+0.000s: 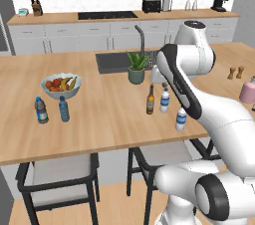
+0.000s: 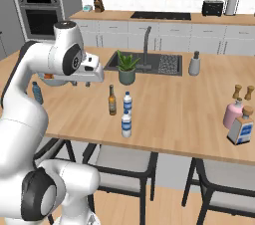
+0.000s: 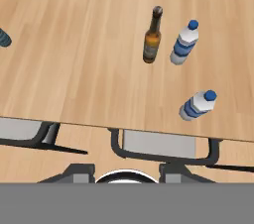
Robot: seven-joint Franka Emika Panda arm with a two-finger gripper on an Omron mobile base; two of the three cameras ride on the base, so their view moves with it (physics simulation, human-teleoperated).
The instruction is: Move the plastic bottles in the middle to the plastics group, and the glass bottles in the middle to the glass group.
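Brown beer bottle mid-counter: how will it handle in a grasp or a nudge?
The brown bottle stands tall and slim, so a high nudge likely tips it. It looks like glass: probably rigid, smooth, breakable. The water bottle standing close beside it could get knocked.

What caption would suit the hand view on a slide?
Looking down on a brown bottle and two water bottles standing on the wooden counter.

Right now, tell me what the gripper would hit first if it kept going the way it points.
Probably the bare wooden counter near its front edge, left of the brown bottle; depth is uncertain.
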